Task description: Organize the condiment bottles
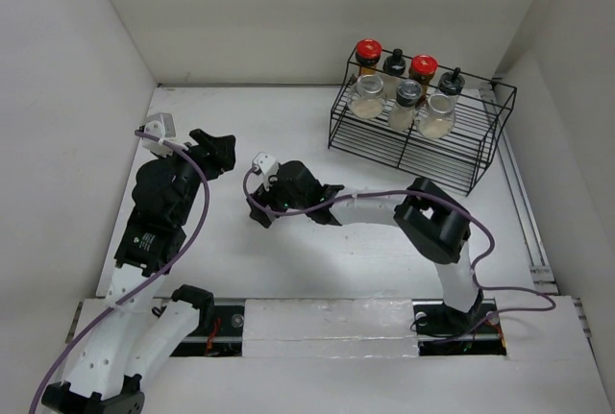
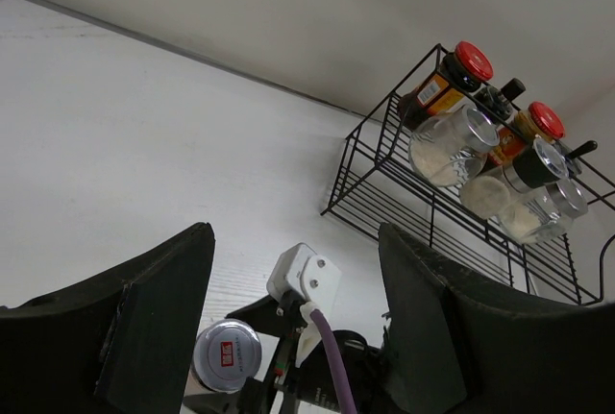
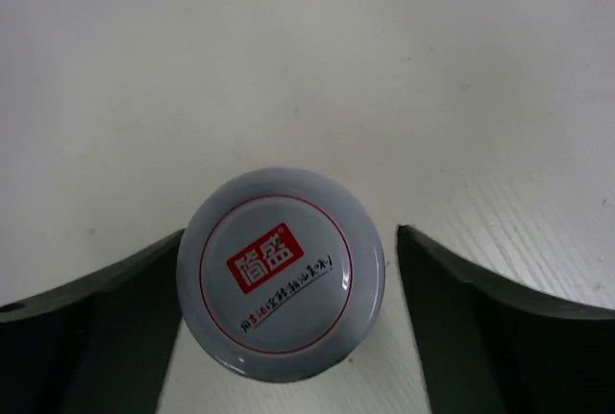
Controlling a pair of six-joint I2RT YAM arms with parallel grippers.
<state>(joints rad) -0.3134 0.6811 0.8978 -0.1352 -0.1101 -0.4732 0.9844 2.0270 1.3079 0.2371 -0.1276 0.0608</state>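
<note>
A grey-lidded jar (image 3: 281,273) with a red label on its lid stands on the table between the fingers of my right gripper (image 3: 290,233). The gripper is open; its left finger (image 3: 115,299) touches the lid's side and the right finger (image 3: 461,289) stands apart from it. The same lid shows in the left wrist view (image 2: 227,355). In the top view my right gripper (image 1: 264,205) hides the jar. My left gripper (image 1: 216,150) is open and empty, to the left of it. Several bottles stand in the black wire rack (image 1: 480,159): red-lidded jars (image 1: 368,53), black-capped bottles (image 1: 395,60), clear jars (image 1: 366,97).
The rack stands at the back right against the white wall; it also shows in the left wrist view (image 2: 384,193). White walls close the table on the left, back and right. A purple cable (image 1: 375,198) runs along the right arm.
</note>
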